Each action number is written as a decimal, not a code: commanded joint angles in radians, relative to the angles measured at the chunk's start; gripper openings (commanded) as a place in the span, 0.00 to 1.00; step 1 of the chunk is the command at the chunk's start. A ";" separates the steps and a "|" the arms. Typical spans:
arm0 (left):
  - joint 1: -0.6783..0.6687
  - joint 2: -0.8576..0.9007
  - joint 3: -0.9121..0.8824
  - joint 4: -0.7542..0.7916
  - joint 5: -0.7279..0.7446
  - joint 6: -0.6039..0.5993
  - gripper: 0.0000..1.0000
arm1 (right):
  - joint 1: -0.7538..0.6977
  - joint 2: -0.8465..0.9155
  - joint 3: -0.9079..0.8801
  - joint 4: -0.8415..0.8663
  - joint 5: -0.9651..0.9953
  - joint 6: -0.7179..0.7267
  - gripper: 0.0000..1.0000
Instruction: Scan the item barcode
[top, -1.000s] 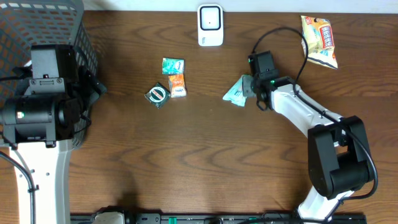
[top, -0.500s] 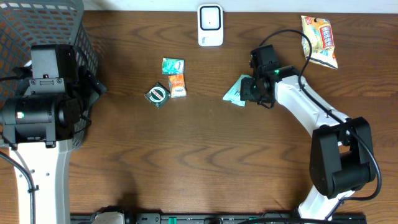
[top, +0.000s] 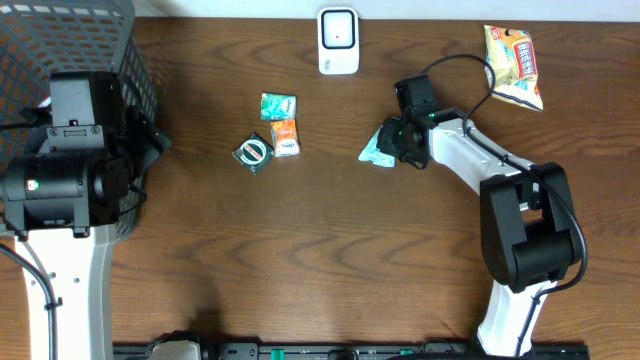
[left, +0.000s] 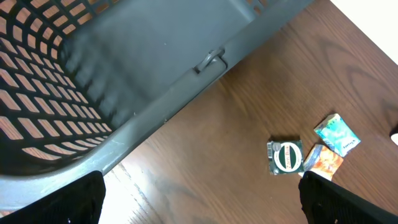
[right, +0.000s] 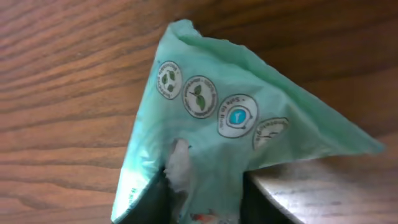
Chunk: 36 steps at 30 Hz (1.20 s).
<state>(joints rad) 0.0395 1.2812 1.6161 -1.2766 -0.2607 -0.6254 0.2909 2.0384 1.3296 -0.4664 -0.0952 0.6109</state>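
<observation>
The item, a crumpled teal packet, lies on the brown table right of centre. My right gripper is at its right edge. In the right wrist view the teal packet, printed with round icons, fills the frame, and my right gripper is shut on its lower part, with a dark finger on the left and another on the right. No barcode shows. A white scanner stands at the back centre. My left gripper hangs open and holds nothing beside the basket.
A dark mesh basket fills the back left corner, and its wall is close in the left wrist view. A green round-label packet, an orange packet and a small teal one lie left of centre. A yellow snack bag lies back right.
My right gripper opened, shifted slightly left toward the teal packet and closed on it again. The left arm has not moved.
</observation>
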 joint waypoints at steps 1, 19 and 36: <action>0.007 0.000 0.005 -0.003 -0.010 -0.005 0.98 | -0.003 0.026 0.028 -0.006 0.012 -0.016 0.01; 0.007 0.000 0.005 -0.003 -0.010 -0.005 0.98 | 0.011 0.092 0.457 0.475 -0.185 0.113 0.01; 0.007 0.000 0.005 -0.003 -0.010 -0.005 0.98 | -0.028 0.288 0.660 0.316 -0.191 -0.003 0.01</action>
<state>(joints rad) 0.0395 1.2812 1.6161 -1.2766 -0.2607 -0.6254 0.2878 2.3539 1.9450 -0.1246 -0.3016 0.6910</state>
